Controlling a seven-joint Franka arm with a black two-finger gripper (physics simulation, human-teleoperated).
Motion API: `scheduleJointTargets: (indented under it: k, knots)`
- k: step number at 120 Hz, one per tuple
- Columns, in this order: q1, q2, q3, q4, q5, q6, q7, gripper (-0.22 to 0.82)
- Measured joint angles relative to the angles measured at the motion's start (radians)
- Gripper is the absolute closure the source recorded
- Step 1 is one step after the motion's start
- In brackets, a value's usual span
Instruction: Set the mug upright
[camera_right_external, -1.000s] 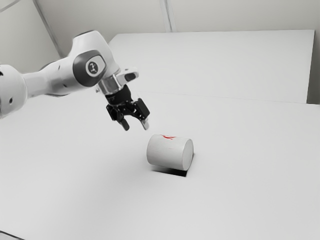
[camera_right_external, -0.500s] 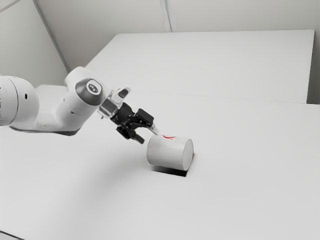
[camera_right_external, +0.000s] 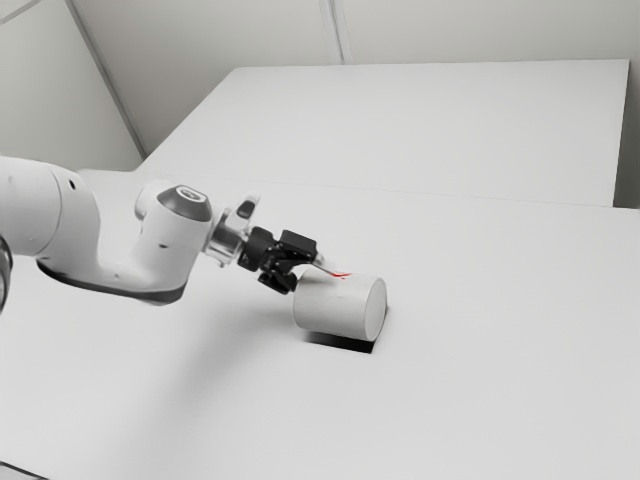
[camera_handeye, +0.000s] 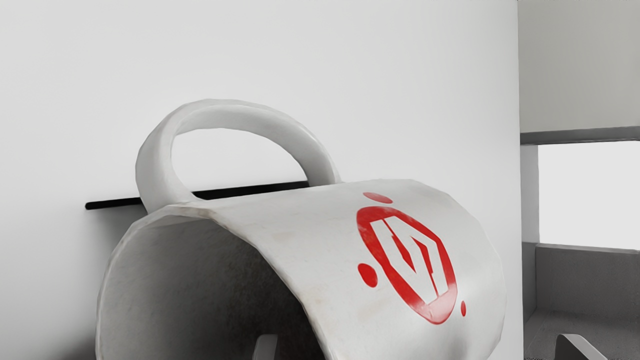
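Claw (camera_right_external: 307, 275): wide open, fingers well apart, and it's got no grip on anything as far as the pictures go
Fingertips: one (camera_handeye: 266, 347) sits against the dark mouth of the mug, the other (camera_handeye: 570, 347) is out past the side with the logo, so the mug's wall is between them. Can't tell if either one is touching it, or how deep the first one goes
Mug (camera_right_external: 340, 306): lying on its side on the white table (camera_right_external: 480, 400), right at the claw, so yeah, not upright. Mouth faces the claw, closed end points to the exterior view's right
Handle (camera_handeye: 154, 165): sticks out from the mug's side, a dark strip (camera_handeye: 110, 203) running behind it
Logo (camera_handeye: 367, 223): red, on the mug's outer wall
Arm (camera_right_external: 165, 250): reaches in from the exterior view's left, bent low over the table
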Motion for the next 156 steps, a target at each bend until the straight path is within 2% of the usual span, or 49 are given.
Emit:
scheduleJointTargets:
  k: [7, 12, 35, 50, 76, 103, 124, 156]
  knots:
    - [0.002, 0.004, 0.0, 0.0, -0.037, -0.022, 0.033, 0.02]
    - [0.004, 0.006, 0.0, 0.0, -0.058, -0.036, 0.055, 0.07]
    - [0.003, 0.007, 0.0, -0.002, -0.112, -0.077, 0.138, 0.47]
    - [0.003, 0.006, 0.0, -0.002, -0.122, -0.086, 0.18, 0.63]
    - [-0.005, -0.038, -0.005, -0.022, -0.126, -0.085, 0.234, 0.73]
    - [-0.016, -0.173, -0.003, -0.04, -0.092, -0.081, 0.262, 0.77]
    - [-0.029, -0.279, -0.004, 0.007, 0.201, -0.069, 0.185, 0.76]
    - [-0.029, -0.372, -0.016, 0.023, 0.758, -0.11, -0.086, 0.76]
